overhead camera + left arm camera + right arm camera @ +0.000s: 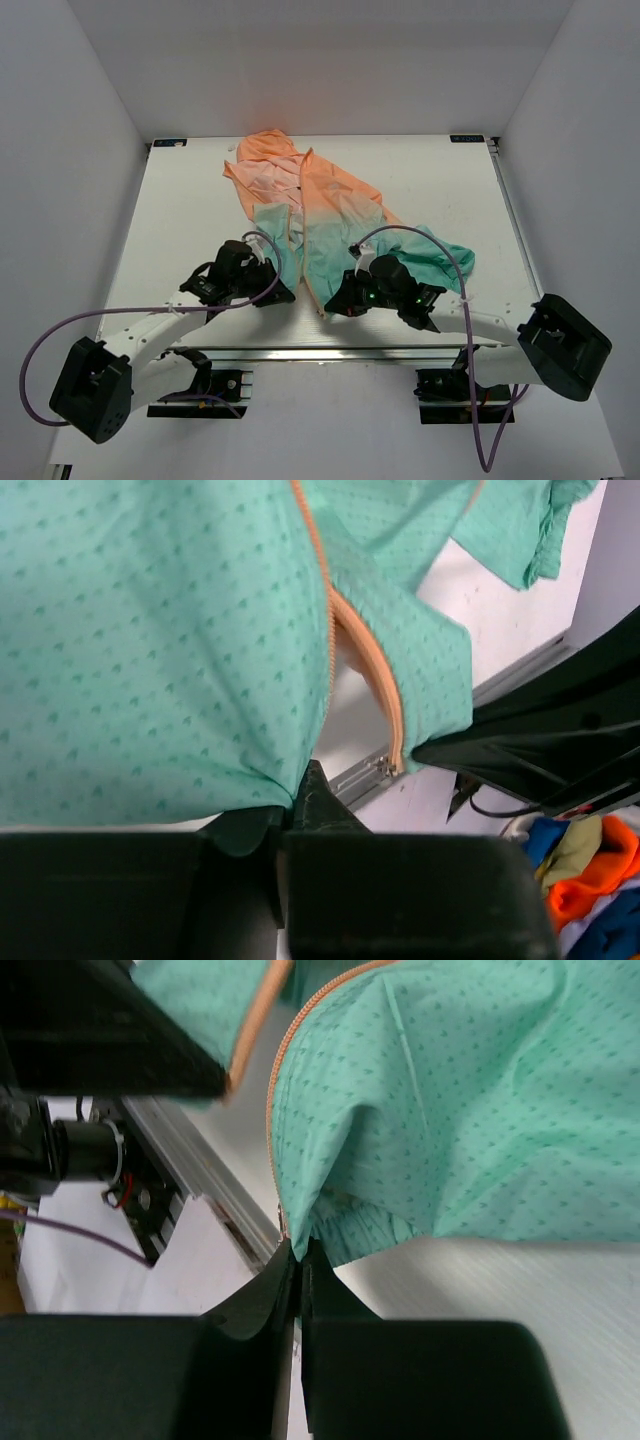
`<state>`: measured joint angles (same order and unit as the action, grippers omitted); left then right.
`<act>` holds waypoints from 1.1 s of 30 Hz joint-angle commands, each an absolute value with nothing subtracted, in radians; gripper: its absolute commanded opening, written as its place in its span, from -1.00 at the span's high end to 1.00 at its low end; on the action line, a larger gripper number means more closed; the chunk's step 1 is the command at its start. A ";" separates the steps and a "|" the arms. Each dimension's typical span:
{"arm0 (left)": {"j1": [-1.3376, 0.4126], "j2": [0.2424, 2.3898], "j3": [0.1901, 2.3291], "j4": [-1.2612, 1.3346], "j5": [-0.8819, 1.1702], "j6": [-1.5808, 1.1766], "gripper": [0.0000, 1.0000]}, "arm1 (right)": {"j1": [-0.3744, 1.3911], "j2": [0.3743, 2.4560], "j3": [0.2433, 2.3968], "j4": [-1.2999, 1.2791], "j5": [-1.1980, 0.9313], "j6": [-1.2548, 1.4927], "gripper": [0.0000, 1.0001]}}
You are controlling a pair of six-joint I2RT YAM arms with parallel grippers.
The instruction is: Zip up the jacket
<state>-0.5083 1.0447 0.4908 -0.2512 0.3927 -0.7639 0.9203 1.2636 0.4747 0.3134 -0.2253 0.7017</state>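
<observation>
Left pincer [287, 815] clamped tight on jacket [330, 215] hem, right pincer [297, 1262] clamped tight on the other hem corner

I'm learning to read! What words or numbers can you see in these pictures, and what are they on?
No words or numbers here can be read.
Left tag at the far corner of the table: too small to read.
Right tag at the other far corner: too small to read.
Jacket: tiny dot pattern only, no writing.
</observation>
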 commanded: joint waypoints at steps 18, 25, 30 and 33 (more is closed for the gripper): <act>-0.545 1.109 0.514 -0.373 0.327 -0.724 -0.66 | 0.910 1.186 0.446 0.276 -0.092 0.744 1.00; -0.607 1.193 0.511 -0.334 0.287 -0.761 -0.67 | 0.910 1.193 0.446 0.272 -0.083 0.744 1.00; -0.641 1.252 0.551 -0.334 0.226 -0.775 -0.26 | 0.910 1.196 0.443 0.270 -0.087 0.739 1.00; -0.644 1.270 0.564 -0.339 0.189 -0.788 -0.08 | 0.910 1.193 0.434 0.270 -0.094 0.738 1.00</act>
<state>-0.6388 1.2663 0.5289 -0.3435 0.2501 -0.7750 0.9115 1.1992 0.4389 0.2638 -0.1055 0.7414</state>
